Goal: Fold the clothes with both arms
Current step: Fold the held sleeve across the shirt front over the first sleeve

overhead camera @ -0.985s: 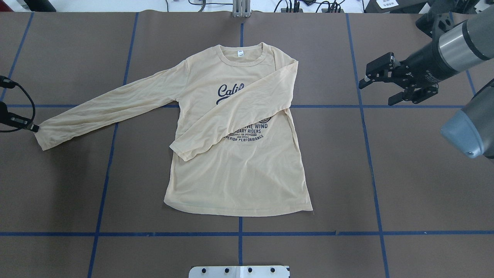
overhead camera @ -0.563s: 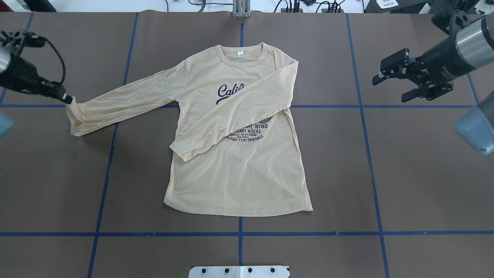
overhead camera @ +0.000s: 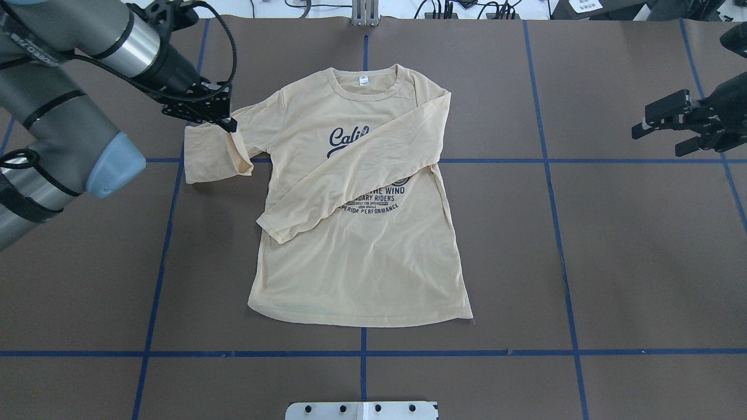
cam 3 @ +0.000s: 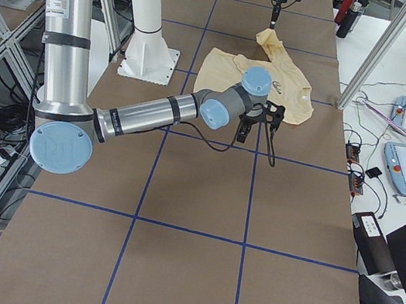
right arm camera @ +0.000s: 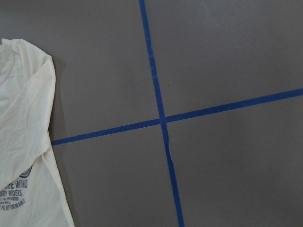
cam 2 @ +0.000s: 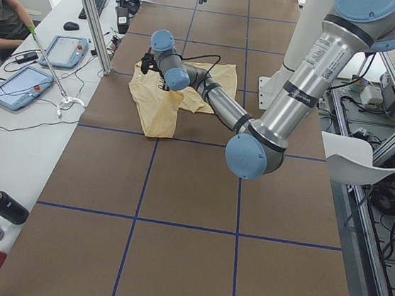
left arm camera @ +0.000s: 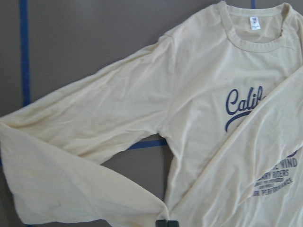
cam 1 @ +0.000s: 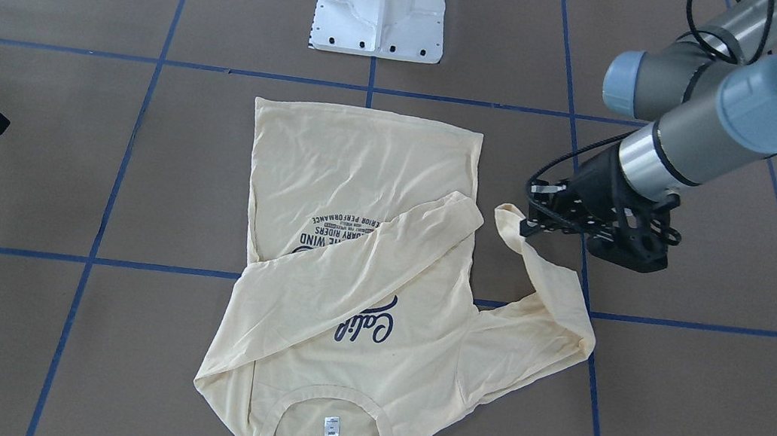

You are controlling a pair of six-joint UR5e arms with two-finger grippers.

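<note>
A: Where's the shirt?
B: The shirt [overhead camera: 362, 262] lies flat, print up, mid-table [overhead camera: 583, 262]. In the overhead view the neckline [overhead camera: 365, 93] is at 12 o'clock and the hem [overhead camera: 356, 319] at 6.
A: Your left fingers?
B: My left gripper [overhead camera: 231, 124] is at 10 o'clock from the shirt's centre. Fingers narrow, pinched on the cuff of the left-side sleeve [overhead camera: 207, 154]. That cuff is lifted off the table. The sleeve doubles back under it, and the fold bulges toward 9 o'clock, just beside a blue tape line [overhead camera: 169, 227].
A: Other sleeve?
B: The right-side sleeve [overhead camera: 350, 181] lies diagonally over the chest, shoulder at 1 o'clock, cuff at 8. It covers part of the navy print [overhead camera: 373, 201]; "Calif" shows above it.
A: Right fingers?
B: My right gripper [overhead camera: 659, 139] hangs at 3 o'clock, well apart from the shirt. Fingers wide, nothing between them. Its wrist camera sees bare table, a tape cross [right arm camera: 162, 118], and the shirt's edge at that view's 9 o'clock.
A: Neck label?
B: The white label [overhead camera: 364, 81] sits inside the neckline, at 12.
</note>
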